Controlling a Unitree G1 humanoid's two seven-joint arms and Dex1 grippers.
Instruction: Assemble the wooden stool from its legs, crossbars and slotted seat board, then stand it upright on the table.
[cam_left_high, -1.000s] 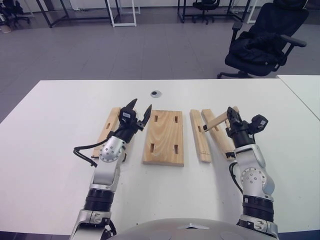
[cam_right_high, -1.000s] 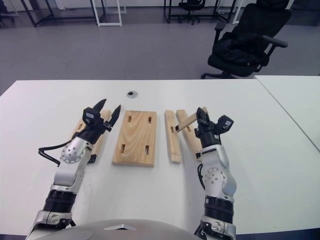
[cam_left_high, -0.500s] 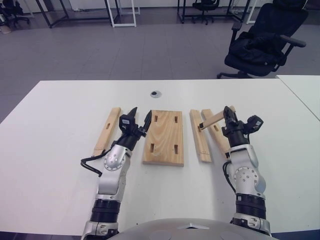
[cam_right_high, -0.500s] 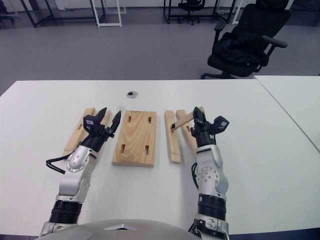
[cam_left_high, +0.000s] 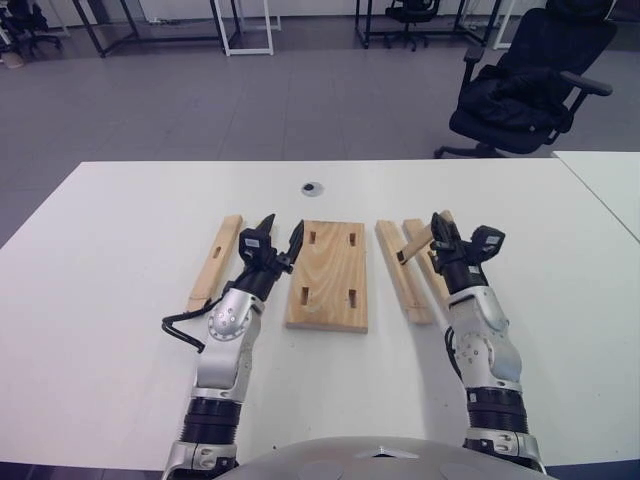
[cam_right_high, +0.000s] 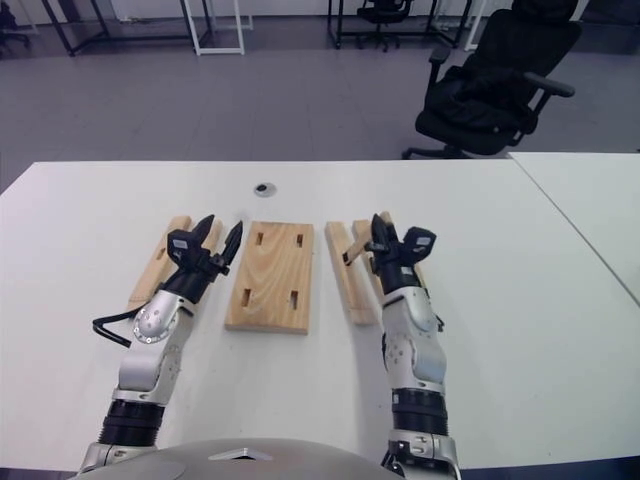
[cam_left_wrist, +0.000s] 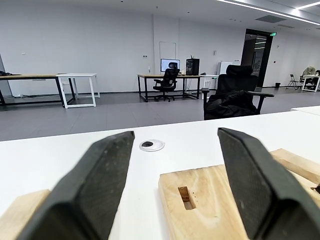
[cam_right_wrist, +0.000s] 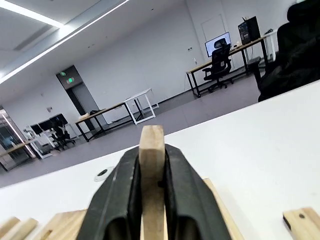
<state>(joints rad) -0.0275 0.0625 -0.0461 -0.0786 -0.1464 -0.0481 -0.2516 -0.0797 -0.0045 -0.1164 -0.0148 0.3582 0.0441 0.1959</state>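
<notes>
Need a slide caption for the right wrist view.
Right pincer shut on a short wooden piece above the white table.

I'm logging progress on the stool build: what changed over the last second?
The right gripper, shut on a short crossbar, shifted toward the robot's left, over the legs beside the seat board. The left gripper, open, barely moved above the gap beside the board, then stopped. The seat board stayed put.

Smooth, pale bare-wood seat board (cam_left_high: 327, 275) on matt white worktop (cam_left_high: 120, 300); my left end effector (cam_left_high: 285, 220) has grainy matt black fingers (cam_left_wrist: 95, 185).
</notes>
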